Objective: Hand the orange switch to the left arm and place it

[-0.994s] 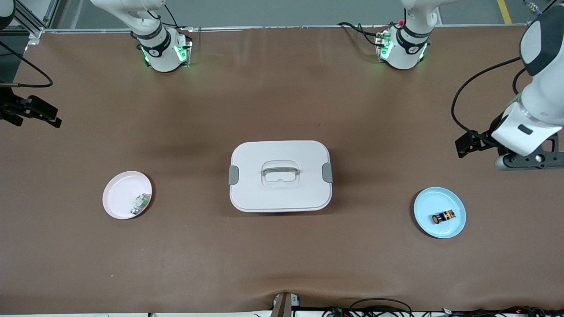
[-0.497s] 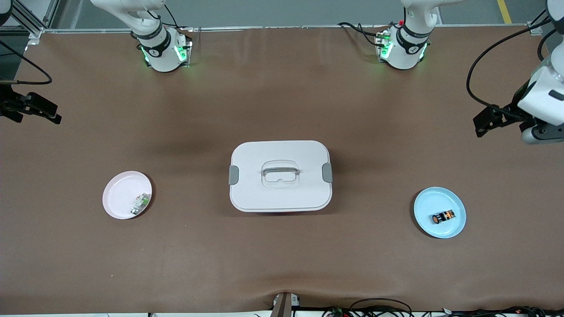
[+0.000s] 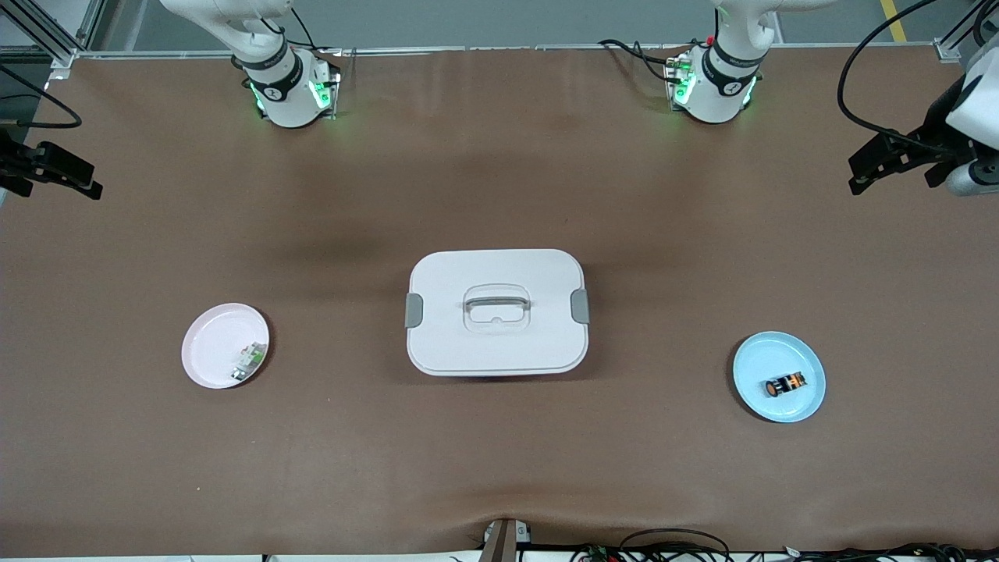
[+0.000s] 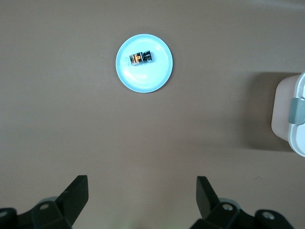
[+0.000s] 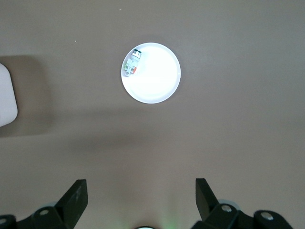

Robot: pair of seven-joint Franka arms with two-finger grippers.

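Note:
The orange switch is a tiny black cylinder with an orange cap. It lies on its side on a blue plate toward the left arm's end of the table. The white box with grey clips and a handle stands in the middle of the table. My left gripper hangs open and empty high over bare table at its own end. Its wrist view takes in the switch, the blue plate and an end of the box. My right gripper hangs open and empty over the right arm's end.
A pink plate toward the right arm's end holds a small white-and-green component. In the right wrist view the pink plate looks white, with the component on it and a corner of the box at the edge.
The left gripper has drawn away from the blue plate toward the robots' side of the table. The right gripper has shifted a little the same way. Both stay open.

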